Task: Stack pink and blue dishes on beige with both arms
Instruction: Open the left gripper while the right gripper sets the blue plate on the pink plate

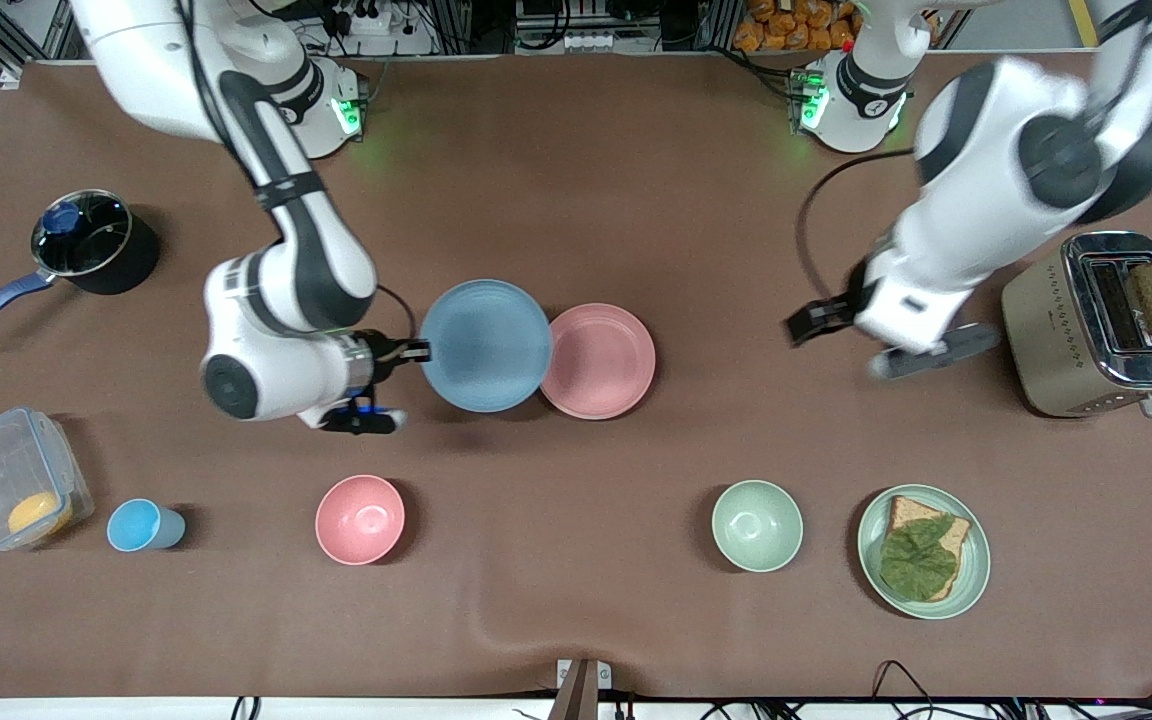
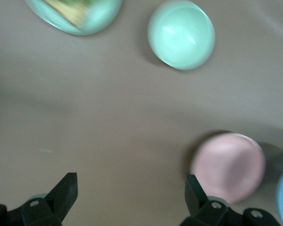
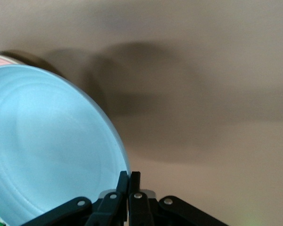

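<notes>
I hold the light blue round plate (image 1: 485, 345) by its rim with my right gripper (image 1: 418, 351). The jaws are pressed tight on the rim, as the right wrist view shows (image 3: 129, 181). The plate is lifted over the brown table (image 1: 576, 180) and its edge hangs over the pale pink round plate (image 1: 600, 360), which lies flat near the middle of the table.

I cannot see any beige plate. It may be under the pink one, but I cannot tell.

To do this step well, I think I should slide the blue plate right over the pink one, keep it level, lower it slowly, and only then let go. If I let go too soon or off to one side, it could slip off.

My left gripper (image 1: 851, 335) is up in the air over bare table between the pink plate and the shiny metal toaster (image 1: 1096, 325). Its jaws are spread wide and hold nothing (image 2: 128, 200).

Nothing blocks the way. The deep pink bowl (image 1: 360, 519), the pale green bowl (image 1: 757, 525), the small blue cup (image 1: 141, 525) and the green plate with bread and a leaf (image 1: 923, 550) all sit nearer the camera, well apart. The dark pot with a blue handle (image 1: 86, 245) and the clear plastic box (image 1: 11, 490) sit at the right arm's end.
</notes>
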{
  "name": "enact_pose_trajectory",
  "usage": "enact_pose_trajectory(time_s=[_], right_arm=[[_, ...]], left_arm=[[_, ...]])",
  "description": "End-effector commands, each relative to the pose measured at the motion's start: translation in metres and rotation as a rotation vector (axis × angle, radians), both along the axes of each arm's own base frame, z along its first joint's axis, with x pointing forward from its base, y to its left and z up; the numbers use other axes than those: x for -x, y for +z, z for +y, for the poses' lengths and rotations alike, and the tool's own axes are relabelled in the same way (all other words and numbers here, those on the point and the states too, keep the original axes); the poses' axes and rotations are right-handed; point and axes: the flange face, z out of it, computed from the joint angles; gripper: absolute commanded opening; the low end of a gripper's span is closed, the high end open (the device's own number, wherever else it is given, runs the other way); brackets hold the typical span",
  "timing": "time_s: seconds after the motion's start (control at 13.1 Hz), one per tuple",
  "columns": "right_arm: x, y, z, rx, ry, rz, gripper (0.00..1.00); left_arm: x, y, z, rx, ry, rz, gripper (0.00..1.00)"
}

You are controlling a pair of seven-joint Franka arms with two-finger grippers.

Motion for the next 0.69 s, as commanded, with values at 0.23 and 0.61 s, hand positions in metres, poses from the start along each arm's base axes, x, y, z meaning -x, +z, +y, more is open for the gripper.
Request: enact_pose_trajectory(time_s=[0.23,0.61], right_arm=[[0.020,-0.026,0.075,0.005,-0.002,-0.020,0.00],[0.019,-0.041,0.109,-0.050,-0.038,-0.067,0.00]], left_arm=[[0.003,0.085,0.090,-0.095,-0.021,-0.016,1.00],[0.013,0.107,0.123,-0.083,-0.048,-0.008,1.00]])
